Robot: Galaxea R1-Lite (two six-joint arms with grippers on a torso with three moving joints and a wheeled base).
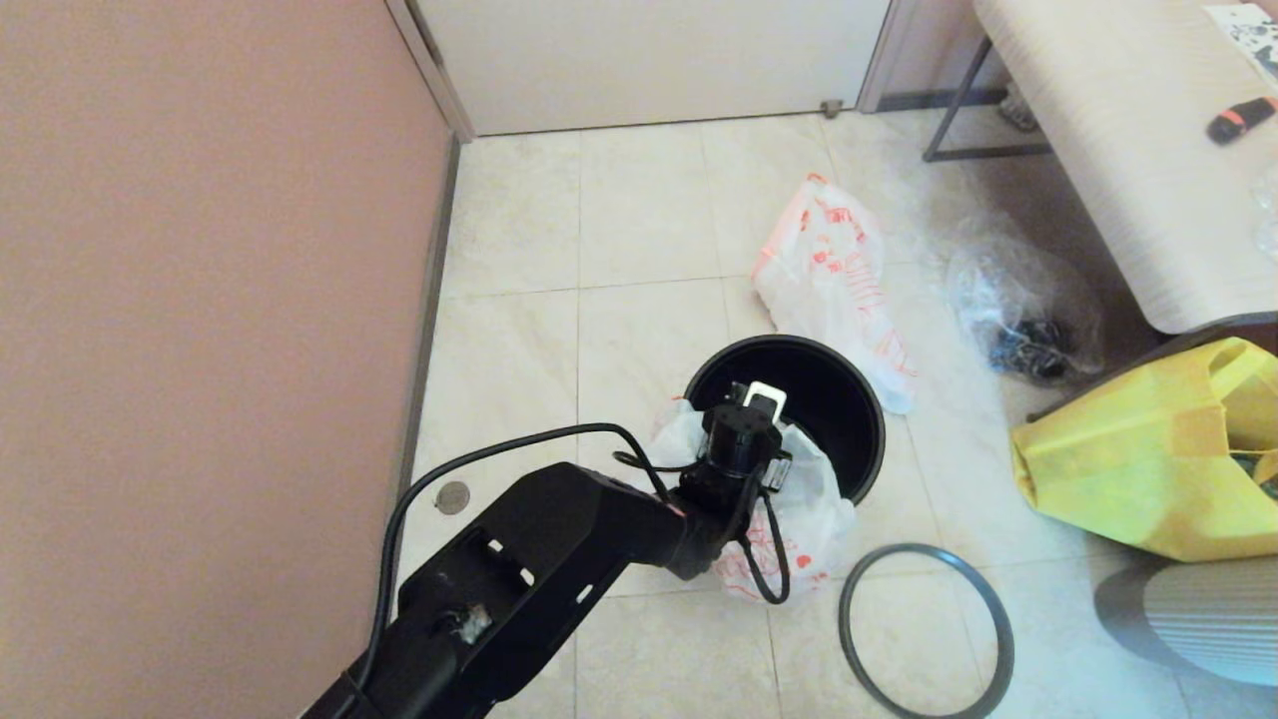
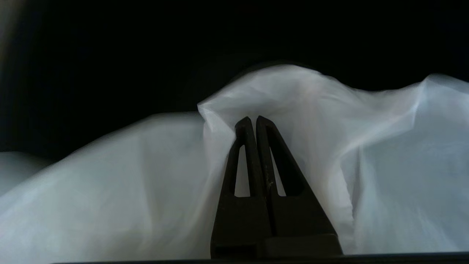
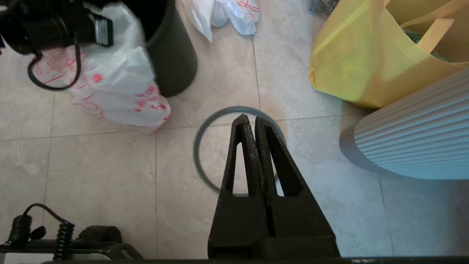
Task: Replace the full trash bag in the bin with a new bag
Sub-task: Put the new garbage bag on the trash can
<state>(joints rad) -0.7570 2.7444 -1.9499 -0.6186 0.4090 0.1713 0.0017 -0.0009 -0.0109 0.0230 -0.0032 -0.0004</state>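
Because the new bag (image 1: 814, 504) is only thin, limp film, the likeliest failure from here is that it slips out of the pinch or tears where the closed fingers bite it. The left gripper (image 2: 253, 119) has its fingers pressed together on a fold of that white plastic, over the dark mouth of the bin (image 1: 867, 414), so a sharp pull against the rim could rip the film or tip the light bin over. Another risk is that the bag bunches on one side and never opens across the whole rim.

That bag drapes over the near edge of the bin and hangs down its outside to the floor, white with scattered orange-red print. Beyond the bin lies the full trash bag (image 1: 834, 265), lumpy and densely printed, resting on the tiles just beside the far rim. A grey hoop (image 1: 988, 609) lies flat on the floor near the bin, not yet fitted. Over that hoop hangs the right gripper (image 3: 253, 121), fingers shut on nothing. A yellow bag (image 1: 1128, 469) stands further right.
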